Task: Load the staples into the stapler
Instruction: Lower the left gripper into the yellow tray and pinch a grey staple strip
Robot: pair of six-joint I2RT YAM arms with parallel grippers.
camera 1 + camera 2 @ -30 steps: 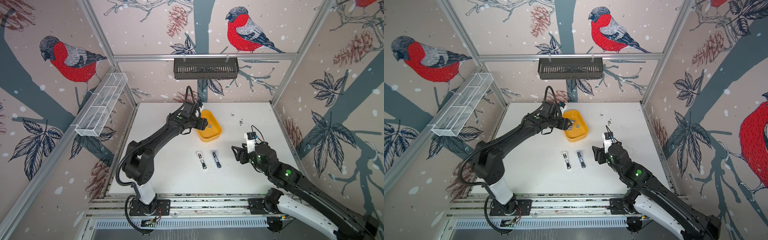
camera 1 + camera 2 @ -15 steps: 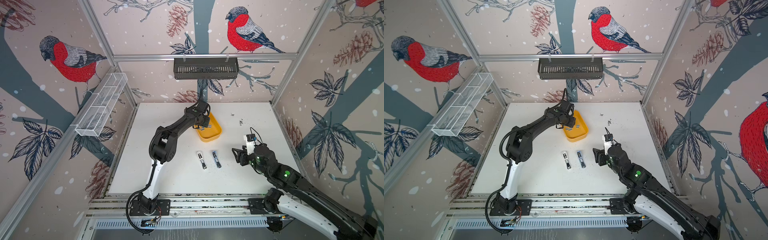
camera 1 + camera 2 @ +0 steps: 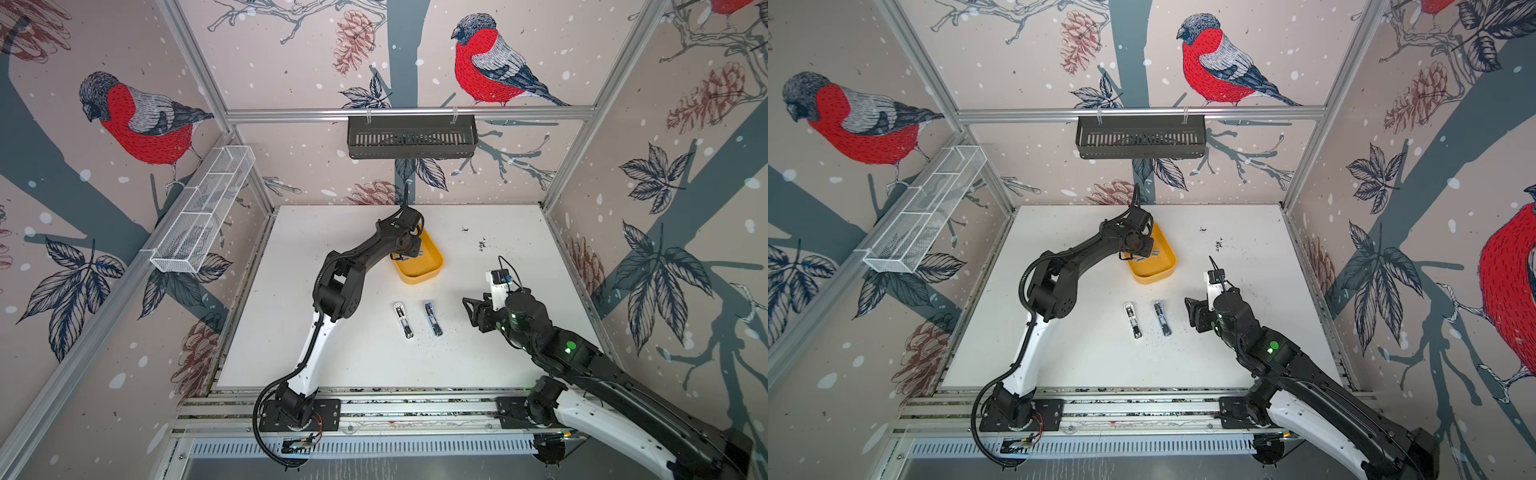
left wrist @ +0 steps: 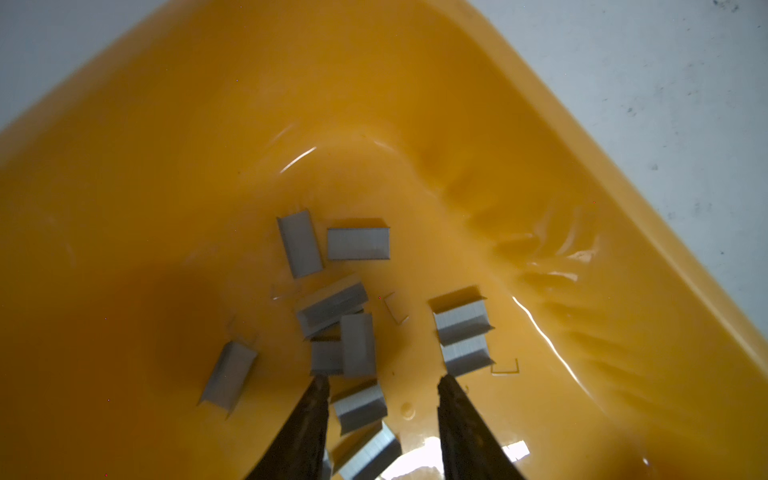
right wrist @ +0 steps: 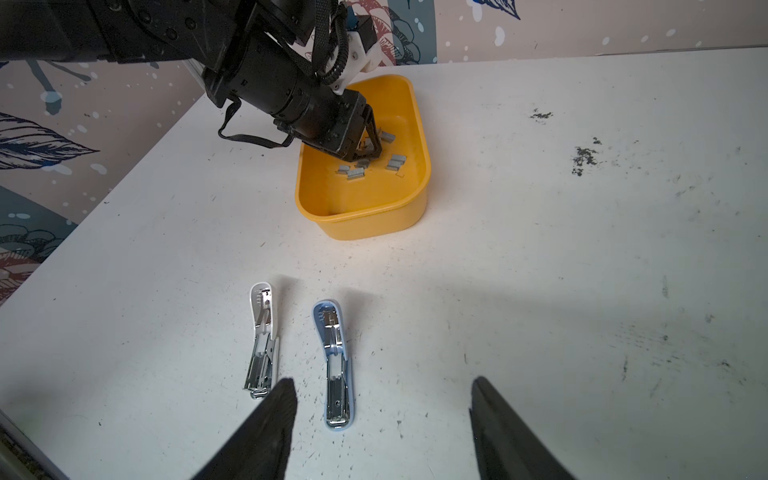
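Observation:
Several grey staples (image 4: 332, 305) lie loose in strips on the floor of a yellow tray (image 4: 166, 124). My left gripper (image 4: 382, 382) reaches down into the tray (image 3: 428, 272) with its jaws apart. One strip (image 4: 360, 405) lies between the fingers, close to one of them and not pinched. Two staplers lie folded open on the table, a white stapler (image 5: 262, 345) and a blue stapler (image 5: 334, 361); both top views show them too. My right gripper (image 5: 384, 390) hovers open and empty just right of the blue stapler (image 3: 433, 318).
A black slotted basket (image 3: 411, 137) hangs on the back rail. A white wire basket (image 3: 203, 220) hangs on the left wall. Dark specks mark the table at the back right (image 3: 482, 243). The table's front edge meets an aluminium rail (image 3: 415, 405).
My left arm has folded its elbow in and lowered the gripper into the tray, and its jaws have narrowed. The right arm has stayed in place.

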